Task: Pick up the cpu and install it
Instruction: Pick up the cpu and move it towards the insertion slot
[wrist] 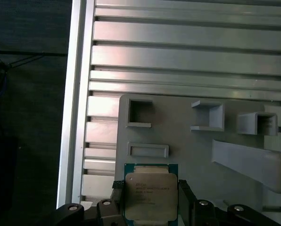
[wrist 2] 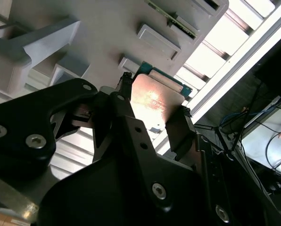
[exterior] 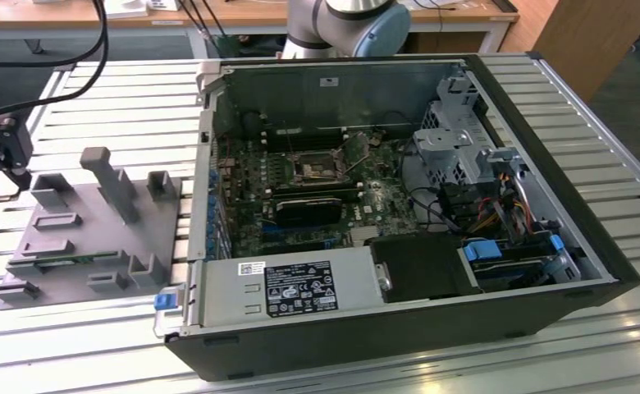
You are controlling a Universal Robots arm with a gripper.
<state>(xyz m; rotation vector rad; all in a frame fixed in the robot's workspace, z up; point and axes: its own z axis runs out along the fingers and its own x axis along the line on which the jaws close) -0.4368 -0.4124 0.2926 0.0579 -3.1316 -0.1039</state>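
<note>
My pincer [wrist 2: 152, 107] points down, its two black fingers [wrist: 185, 195] pressed against opposite edges of the cpu [wrist: 150, 195]. My arm's silver and blue joint [exterior: 353, 20] shows in the exterior view.

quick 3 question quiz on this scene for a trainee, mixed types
1. True or false: the cpu already sits inside the computer case.
2. What grips the cpu on two sides? A) the tool B) cables C) a hand
3. Fill in: in the exterior view, the grey fixture tray lies to the exterior view's ____ of the case.
Key: 1 false; 2 A; 3 left.
</note>
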